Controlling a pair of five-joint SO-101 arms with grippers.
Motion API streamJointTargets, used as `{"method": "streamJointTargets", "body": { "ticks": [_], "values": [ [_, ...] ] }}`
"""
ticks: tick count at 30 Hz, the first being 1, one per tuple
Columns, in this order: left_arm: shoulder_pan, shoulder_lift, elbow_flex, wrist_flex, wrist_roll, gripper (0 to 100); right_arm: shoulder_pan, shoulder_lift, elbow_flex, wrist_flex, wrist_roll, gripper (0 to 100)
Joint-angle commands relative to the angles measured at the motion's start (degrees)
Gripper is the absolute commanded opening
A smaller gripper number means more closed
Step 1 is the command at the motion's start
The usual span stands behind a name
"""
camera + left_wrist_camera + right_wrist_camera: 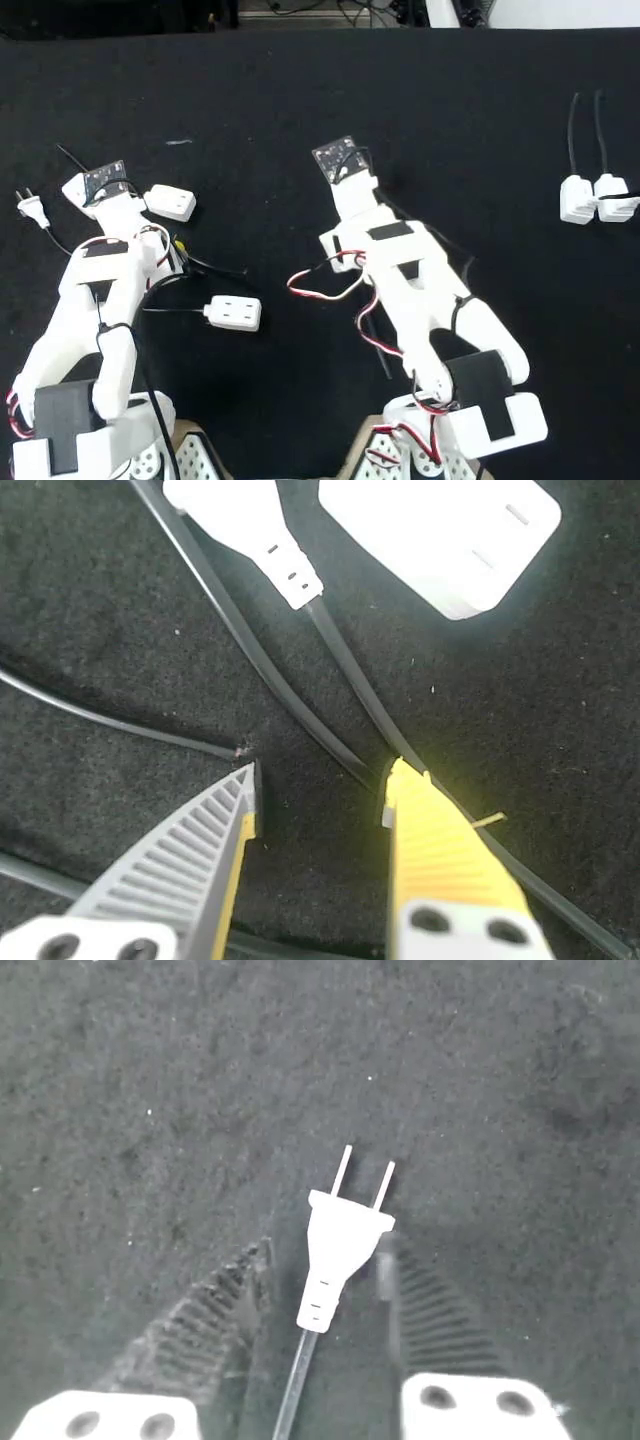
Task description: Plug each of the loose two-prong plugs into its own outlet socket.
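Observation:
My left gripper [322, 775] is open, low over the black cloth, with two dark cables [330, 745] running to its right finger. Just past it lie a white plug body [245, 515] and a white outlet socket [440, 535]. In the high view that socket [170, 203] sits beside the left gripper [98, 185], and a two-prong plug [32, 208] lies on its other side. My right gripper [323, 1250] is open and straddles a white two-prong plug [345, 1235]; one finger [420, 1300] touches the plug and the other stands apart. A second socket [233, 313] lies between the arms.
Two white plug-and-socket pieces [595, 198] with black cords lie at the far right of the table. Red, white and black arm wires [330, 285] loop over the cloth between the arms. The black cloth [460, 110] covers the whole table.

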State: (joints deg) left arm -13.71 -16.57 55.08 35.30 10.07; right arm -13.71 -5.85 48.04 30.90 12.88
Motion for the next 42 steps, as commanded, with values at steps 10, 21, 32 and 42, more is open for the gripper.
{"method": "streamJointTargets", "body": {
  "ticks": [10,21,32,42],
  "values": [
    [-0.5,-1.8,-0.3,-0.4,0.4,21,1.0,3.9,-7.0,6.9,-3.6,28.3],
    [-0.5,-1.8,-0.3,-0.4,0.4,21,1.1,17.5,-21.2,17.6,-3.3,19.5],
    [-0.6,-2.1,-0.3,-0.4,0.4,21,6.5,8.1,-20.3,19.1,1.1,1.1],
    [-0.6,-2.0,-0.3,-0.4,0.4,21,7.1,-1.4,-19.8,29.5,16.2,1.1]
  ]
}}
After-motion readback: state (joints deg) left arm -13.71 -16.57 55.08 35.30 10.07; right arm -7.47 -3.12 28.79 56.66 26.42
